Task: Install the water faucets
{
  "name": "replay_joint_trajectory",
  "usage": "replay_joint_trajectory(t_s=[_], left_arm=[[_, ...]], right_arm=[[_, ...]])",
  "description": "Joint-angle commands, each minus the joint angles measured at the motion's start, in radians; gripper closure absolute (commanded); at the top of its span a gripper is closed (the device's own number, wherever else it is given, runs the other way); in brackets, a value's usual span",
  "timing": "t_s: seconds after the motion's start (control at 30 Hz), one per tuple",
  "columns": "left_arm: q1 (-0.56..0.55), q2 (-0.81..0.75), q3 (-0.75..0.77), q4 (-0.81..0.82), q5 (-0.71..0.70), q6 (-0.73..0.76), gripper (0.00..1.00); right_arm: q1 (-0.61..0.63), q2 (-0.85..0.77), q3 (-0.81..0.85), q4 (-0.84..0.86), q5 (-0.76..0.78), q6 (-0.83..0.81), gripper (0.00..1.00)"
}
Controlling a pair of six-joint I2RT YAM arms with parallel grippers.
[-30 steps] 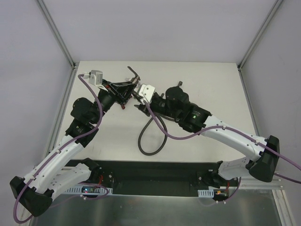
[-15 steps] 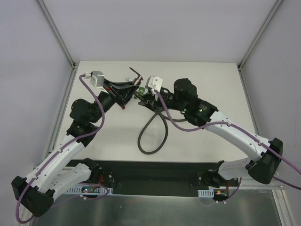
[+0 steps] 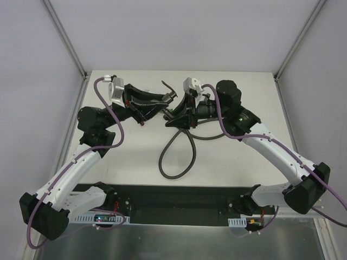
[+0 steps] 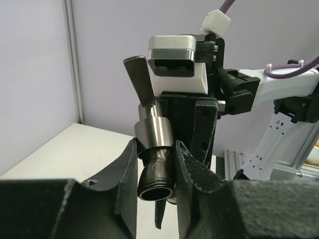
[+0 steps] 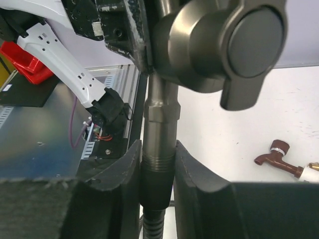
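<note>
— What surrounds the table (image 3: 130,162)?
— It is white and fills the middle of the top view. Pale lilac-grey walls (image 3: 179,32) close it in at the left, back and right. Metal posts (image 3: 65,38) slant in from the upper corners.
— And the lower edge?
— A black strip (image 3: 179,197), then a dull grey metal sheet (image 3: 179,238) at the bottom. The light is even, the shadows soft.
— Any colour?
— A red bin (image 5: 22,57), upper left of the right wrist view.
</note>
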Motion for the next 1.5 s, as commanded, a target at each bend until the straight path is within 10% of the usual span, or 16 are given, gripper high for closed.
replay_joint_trajectory(t_s=[0.0,0.13,0.23,0.6,1.07,1.27,1.33,1.47], left_arm=[[-0.006,-0.019,0.02,-0.08,0.083,0.046,1.0],[-0.006,-0.068,0.017,-0.244,-0.204,0.097,1.0],[-0.006,-0.092,-0.007,-0.29,-0.361,0.1,1.0],[-0.008,-0.125,-0.024,-0.309,-0.498,0.048,1.0],[-0.008,-0.152,-0.032,-0.31,-0.51,0.025,1.0],[-0.008,-0.154,-0.024,-0.344,-0.513,0.038,1.0],[-0.006,-0.161,-0.026,-0.367,-0.525,0.048,0.93],[-0.006,-0.192,-0.021,-0.437,-0.571,0.097,0.63]], right_arm=[[-0.005,-0.038,0.056,0.116,-0.152,0.036,0.79],[-0.02,-0.079,0.026,0.089,0.003,0.007,0.41],[-0.016,-0.095,0.013,0.047,0.117,-0.053,0.31],[0.152,-0.024,0.053,-0.117,0.523,-0.289,0.28],[0.207,0.075,0.098,-0.141,0.672,-0.34,0.41],[0.207,0.074,0.099,-0.14,0.652,-0.334,0.81],[0.205,0.071,0.099,-0.141,0.651,-0.326,0.98],[0.166,0.065,0.094,-0.146,0.616,-0.291,0.98]])
